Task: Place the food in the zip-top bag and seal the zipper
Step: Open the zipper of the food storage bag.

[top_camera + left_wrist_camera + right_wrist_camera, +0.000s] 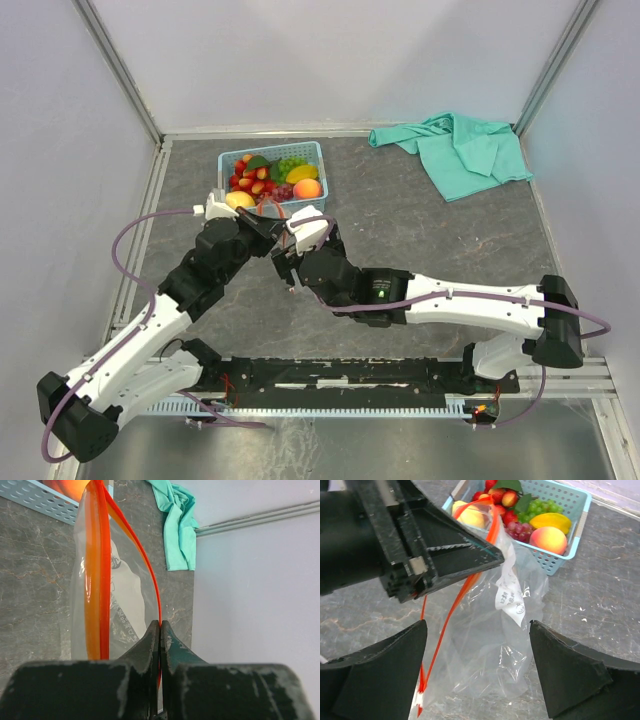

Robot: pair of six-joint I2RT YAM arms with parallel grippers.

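Note:
My left gripper (160,627) is shut on one lip of the red-orange zipper (102,570) and holds the clear zip-top bag (125,600) up with its mouth open. The bag (490,645) hangs over the table between the open fingers of my right gripper (478,624), which touches nothing. Only a white label shows inside the bag. The food lies in the light blue basket (580,527): peach (548,539), yellow fruit (547,521), green grapes (540,507), purple grapes (517,529), lemon (470,515), strawberries (495,495). In the top view both grippers, left (265,225) and right (290,240), meet just in front of the basket (315,152).
A teal cloth (460,150) lies crumpled at the back right. The table has grey walls on three sides and a metal rail along the near edge (400,375). The left gripper's black body (420,545) sits close above the right gripper's fingers.

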